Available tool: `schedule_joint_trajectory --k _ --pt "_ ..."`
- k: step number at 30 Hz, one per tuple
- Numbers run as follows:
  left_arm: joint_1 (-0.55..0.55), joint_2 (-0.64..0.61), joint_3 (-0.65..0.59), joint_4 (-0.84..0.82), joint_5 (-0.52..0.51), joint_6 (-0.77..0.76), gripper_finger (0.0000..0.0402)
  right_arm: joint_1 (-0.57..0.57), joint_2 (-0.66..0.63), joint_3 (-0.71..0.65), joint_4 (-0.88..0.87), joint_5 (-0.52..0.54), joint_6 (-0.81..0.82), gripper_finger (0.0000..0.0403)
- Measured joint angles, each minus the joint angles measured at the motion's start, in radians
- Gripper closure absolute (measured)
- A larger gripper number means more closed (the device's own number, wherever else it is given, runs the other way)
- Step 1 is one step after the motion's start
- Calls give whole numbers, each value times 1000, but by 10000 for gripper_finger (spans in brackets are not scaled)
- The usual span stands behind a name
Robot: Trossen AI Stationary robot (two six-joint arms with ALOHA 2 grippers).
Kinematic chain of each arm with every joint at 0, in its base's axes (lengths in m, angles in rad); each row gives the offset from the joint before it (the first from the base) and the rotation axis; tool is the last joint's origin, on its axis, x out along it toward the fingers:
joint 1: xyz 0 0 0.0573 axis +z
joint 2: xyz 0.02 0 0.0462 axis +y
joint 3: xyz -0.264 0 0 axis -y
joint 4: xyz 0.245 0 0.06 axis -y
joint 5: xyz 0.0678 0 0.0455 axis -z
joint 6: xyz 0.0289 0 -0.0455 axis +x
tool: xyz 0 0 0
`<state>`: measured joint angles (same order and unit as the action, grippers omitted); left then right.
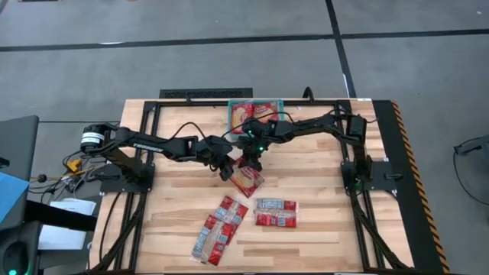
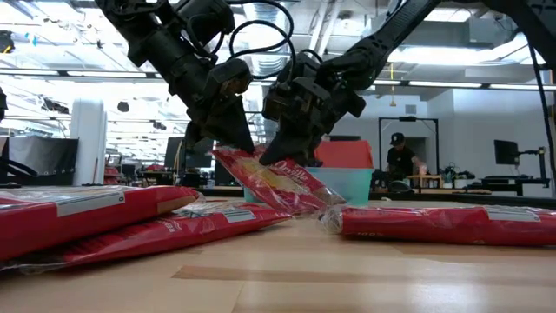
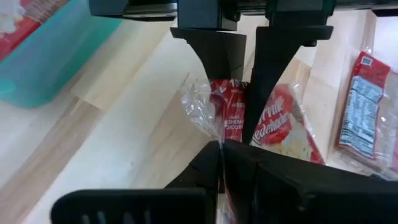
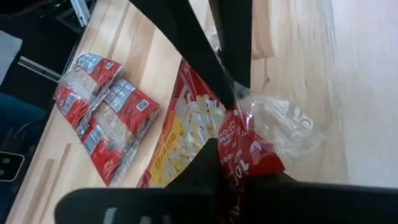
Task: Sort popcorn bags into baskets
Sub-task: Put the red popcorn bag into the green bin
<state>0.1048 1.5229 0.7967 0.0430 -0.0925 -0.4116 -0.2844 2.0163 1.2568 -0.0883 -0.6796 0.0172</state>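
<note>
High view. Left gripper (image 1: 227, 169) and right gripper (image 1: 254, 159) meet at mid-table over one squarish popcorn bag (image 1: 246, 180), each at its upper end. Teal basket (image 1: 256, 113) sits at the far edge of the wooden table (image 1: 321, 229), with red packets inside (count unclear). Three more packets lie nearer the front: a pair of long packets (image 1: 220, 229) side by side and touching, and one label-side-up packet (image 1: 275, 213) just to their right.

Low view. The held bag (image 2: 282, 184) is tilted, its upper end raised between the two grippers, its lower end resting on the table. The left gripper (image 2: 228, 130) is clamped on the bag's upper edge; the right gripper (image 2: 291, 143) grips it just beside. Basket (image 2: 356, 184) stands behind. Long packets (image 2: 104, 217) lie in the foreground on one side, the single packet (image 2: 452, 223) on the other. A person (image 2: 401, 161) is in the room beyond.

Left wrist view. Own fingers (image 3: 219, 165) are pinched together on the bag's clear crimped end (image 3: 202, 109); the right arm's fingers (image 3: 273, 74) grip the same bag from the opposite side. Basket corner (image 3: 43, 62) is well apart.

Right wrist view. Own fingers (image 4: 214, 65) grasp the bag (image 4: 199, 137) near its clear end; the packets (image 4: 102, 112) lie beyond.
</note>
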Motion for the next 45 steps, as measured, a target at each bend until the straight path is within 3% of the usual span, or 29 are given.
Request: schedule_joint_trajectory --k 7,15,23,31,39,45 --pt "31 -131 2 -110 -21 9 331 -70 -76 -2 -80 0 14 376" --pt "66 -359 2 -241 -256 9 275 -258 -200 -1 4 69 206 376" --pt "96 -425 2 -274 -296 -23 269 -373 -172 20 139 280 441 374" --pt "96 -424 2 -315 -293 -30 269 -393 -3 174 85 229 485 371" --pt "96 -424 2 -352 -288 -50 269 -393 65 285 -71 238 422 366" --pt "96 -424 2 -351 -287 -44 269 -385 66 292 -155 267 332 308"
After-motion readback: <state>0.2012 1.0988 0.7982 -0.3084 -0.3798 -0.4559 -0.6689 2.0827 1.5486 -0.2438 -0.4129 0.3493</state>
